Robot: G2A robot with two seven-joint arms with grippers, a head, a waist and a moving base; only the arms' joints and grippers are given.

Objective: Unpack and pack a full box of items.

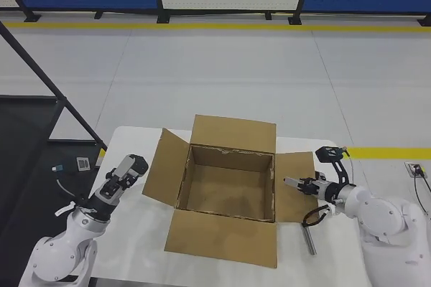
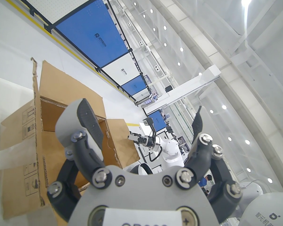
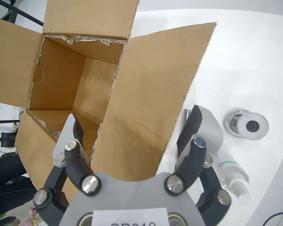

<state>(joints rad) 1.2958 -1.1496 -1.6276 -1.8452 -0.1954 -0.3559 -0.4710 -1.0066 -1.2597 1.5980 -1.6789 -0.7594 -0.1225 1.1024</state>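
An open brown cardboard box (image 1: 226, 190) stands mid-table with all its flaps splayed out, and its inside is bare (image 3: 61, 78). My right gripper (image 1: 296, 183) hangs open just above the box's right flap (image 3: 151, 90), which lies between its fingertips (image 3: 134, 128). My left gripper (image 1: 133, 166) is open beside the left flap and holds nothing (image 2: 143, 121); it is tilted up past the box (image 2: 21, 142). A clear spray bottle (image 3: 231, 172) with a white cap lies on the table by the right gripper.
A metal ring-shaped part (image 3: 246, 125) and a slim metal rod (image 3: 185, 116) lie on the white table (image 1: 129, 237) right of the box. A slim dark-grey item (image 1: 309, 239) lies near the front right. A black frame (image 1: 65, 107) stands at the far left.
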